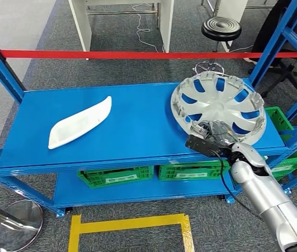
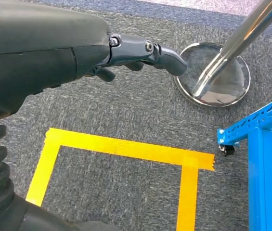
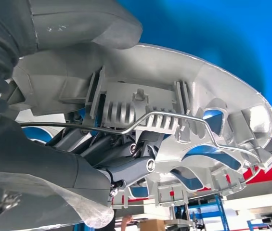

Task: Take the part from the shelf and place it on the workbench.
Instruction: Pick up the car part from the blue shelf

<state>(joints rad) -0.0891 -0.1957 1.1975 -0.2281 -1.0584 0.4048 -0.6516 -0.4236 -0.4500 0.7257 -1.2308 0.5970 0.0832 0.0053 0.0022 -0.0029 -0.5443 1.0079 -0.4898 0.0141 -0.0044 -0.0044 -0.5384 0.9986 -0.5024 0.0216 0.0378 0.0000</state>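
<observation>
A silver hubcap (image 1: 218,105) lies on the right end of the blue shelf (image 1: 139,121), inner side up. My right hand (image 1: 212,135) grips its near rim. In the right wrist view the thick thumb (image 3: 87,21) lies over one face of the hubcap (image 3: 170,82) and the dark fingers (image 3: 127,168) curl against the ribbed other face. A white curved trim part (image 1: 79,122) lies on the shelf's left half, far from either hand. My left hand (image 2: 141,53) hangs over the grey carpet with its fingers stretched out, holding nothing.
Green crates (image 1: 116,175) stand on the lower shelf. Blue uprights rise at both ends, and a red barrier tape (image 1: 139,54) runs behind. A stanchion base (image 1: 18,226) sits at front left. Yellow floor tape (image 1: 131,224) marks a box before the shelf.
</observation>
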